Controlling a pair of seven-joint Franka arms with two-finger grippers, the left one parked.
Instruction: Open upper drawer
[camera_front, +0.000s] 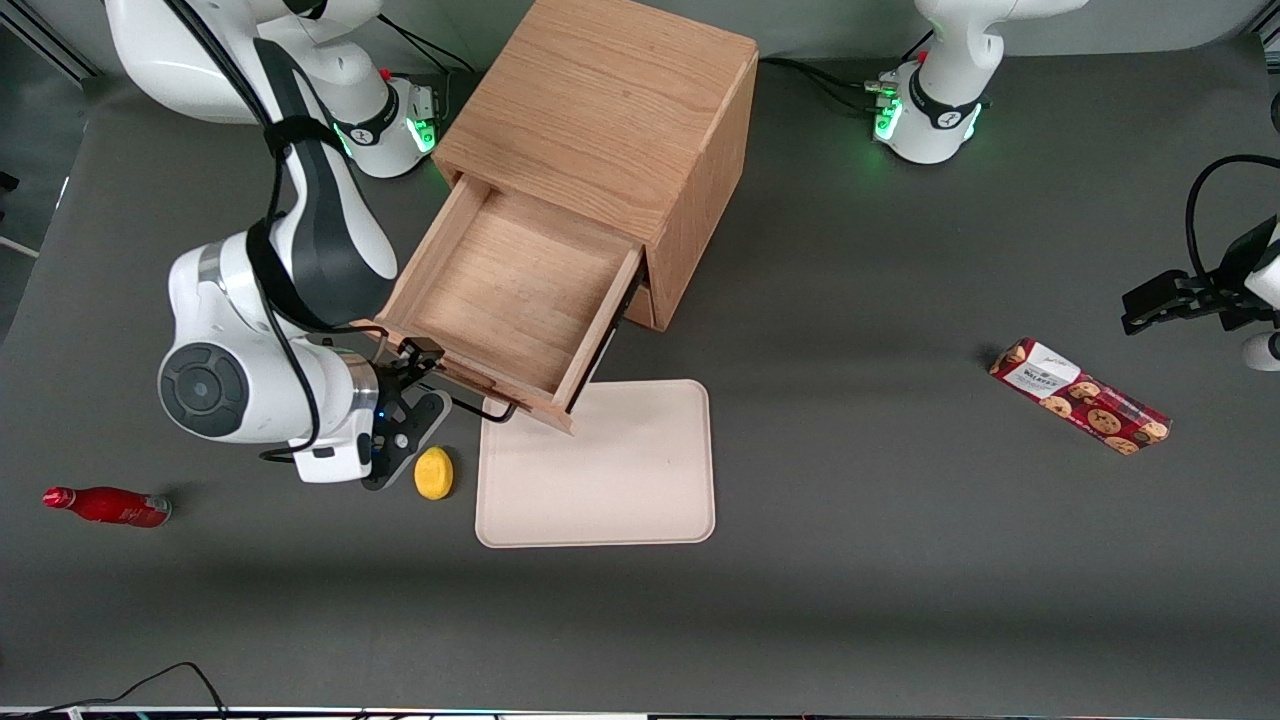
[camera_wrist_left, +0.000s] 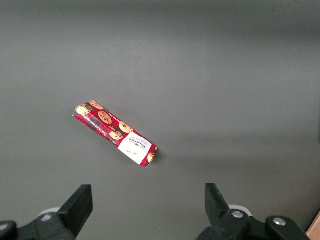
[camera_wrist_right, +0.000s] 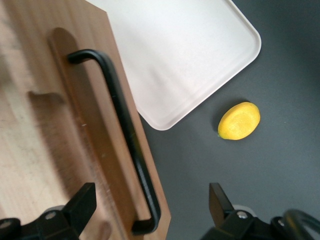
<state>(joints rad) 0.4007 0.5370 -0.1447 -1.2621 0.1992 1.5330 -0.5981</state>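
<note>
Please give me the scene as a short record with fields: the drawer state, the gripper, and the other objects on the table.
upper drawer: light oak upper drawer pulled far out of the wooden cube cabinet, nothing inside
handle: thin dark metal bar handle, not gripped
gripper: right gripper open, at the handle's end
tray: cream tray, partly under the drawer front
lemon: yellow lemon beside the tray

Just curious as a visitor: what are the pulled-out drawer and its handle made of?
The upper drawer looks like light oak-toned wood with visible grain, matte. Its handle seems to be thin black metal, though painted plastic is possible. The open pincer sits at the handle's end.
</note>
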